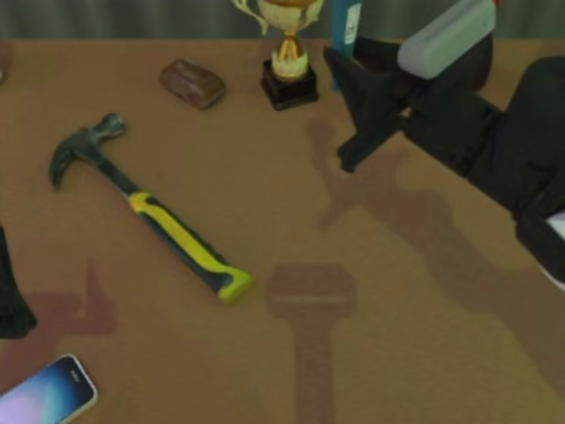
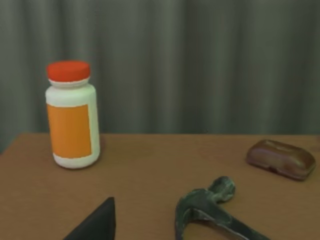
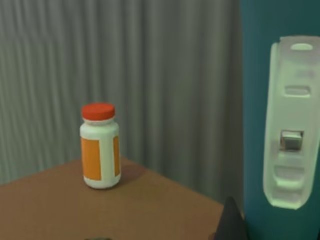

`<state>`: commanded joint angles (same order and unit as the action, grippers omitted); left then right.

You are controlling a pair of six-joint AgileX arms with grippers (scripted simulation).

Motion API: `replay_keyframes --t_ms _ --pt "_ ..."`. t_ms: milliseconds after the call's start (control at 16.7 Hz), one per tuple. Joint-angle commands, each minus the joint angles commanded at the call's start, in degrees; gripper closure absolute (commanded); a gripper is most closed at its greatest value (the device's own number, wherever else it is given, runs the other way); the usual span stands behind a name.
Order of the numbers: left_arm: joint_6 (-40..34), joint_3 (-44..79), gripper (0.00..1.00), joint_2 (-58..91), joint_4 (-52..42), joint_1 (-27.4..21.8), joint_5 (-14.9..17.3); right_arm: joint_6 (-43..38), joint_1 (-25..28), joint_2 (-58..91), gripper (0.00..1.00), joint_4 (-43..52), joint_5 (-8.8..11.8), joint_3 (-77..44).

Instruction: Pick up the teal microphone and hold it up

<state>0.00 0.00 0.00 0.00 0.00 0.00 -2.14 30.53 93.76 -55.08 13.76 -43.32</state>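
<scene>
The right gripper [image 1: 349, 106] is seen raised above the table's [image 1: 265, 371] far right part, with the teal microphone [image 1: 346, 22] pinched between its fingers — only a teal strip with a white switch mark shows past the dark fingers in the top view. In the right wrist view the teal handle [image 3: 255, 125] fills the frame just beside a dark fingertip [image 3: 230, 222], the white switch panel [image 3: 291, 122] facing the camera.

To the gripper's left stand a gold trophy [image 1: 290, 53] on a black base and a brown soap-like bar [image 1: 192, 83]; farther left, nearer the camera, lies the yellow-and-dark-handled hammer [image 1: 146, 208]. An orange-labelled bottle [image 3: 100, 146] with red cap stands well apart. A smartphone [image 1: 46, 393] lies at the near left corner.

The left gripper [image 1: 11, 300] is parked at the left edge — its fingers' spread cannot be told.
</scene>
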Motion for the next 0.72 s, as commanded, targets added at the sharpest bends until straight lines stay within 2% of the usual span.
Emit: replay_keyframes --t_ms 120,240,720 --pt "0.0 0.0 0.0 0.0 0.0 0.0 0.0 -0.42 3.3 -0.74 1.0 -2.46 -3.15 1.44" --pt "0.0 0.0 0.0 0.0 0.0 0.0 0.0 -0.63 5.23 -1.27 1.0 -3.98 -5.0 2.23" --pt "0.0 0.0 0.0 0.0 0.0 0.0 0.0 -0.64 5.38 -1.32 1.0 -4.11 -5.15 2.29"
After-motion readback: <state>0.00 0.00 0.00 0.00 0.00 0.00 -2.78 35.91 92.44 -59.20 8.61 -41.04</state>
